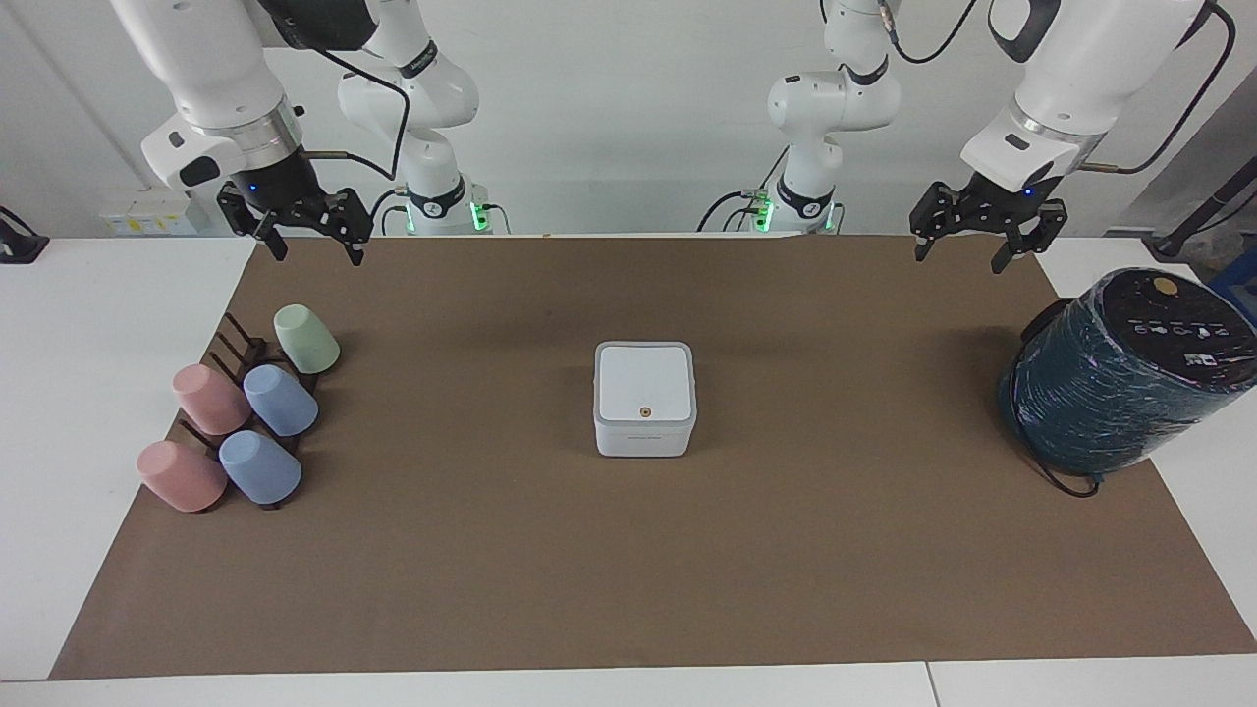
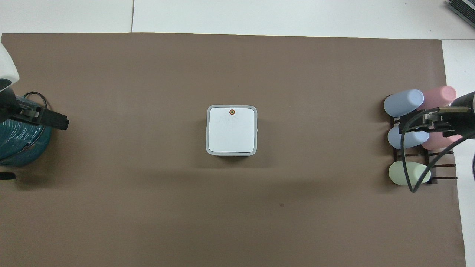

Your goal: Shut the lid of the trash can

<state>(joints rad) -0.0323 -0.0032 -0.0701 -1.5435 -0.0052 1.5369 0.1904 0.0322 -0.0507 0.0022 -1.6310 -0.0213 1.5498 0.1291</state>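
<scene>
The small white square trash can (image 1: pixel 643 440) stands in the middle of the brown mat. Its lid (image 1: pixel 645 381) lies flat and shut on it, with the orange-brown dot on the edge farther from the robots. The lid (image 2: pixel 231 131) also shows in the overhead view, inside the can's grey rim (image 2: pixel 207 129). My left gripper (image 1: pixel 957 260) hangs open and empty over the mat's edge nearest the robots, beside the teal cylinder. My right gripper (image 1: pixel 317 255) hangs open and empty over the mat's corner near the cup rack. Both are well away from the can.
A large dark teal wrapped cylinder (image 1: pixel 1120 378) stands at the left arm's end of the mat, with a cable at its foot. A dark rack of pink, blue and green cups (image 1: pixel 245 412) lies at the right arm's end.
</scene>
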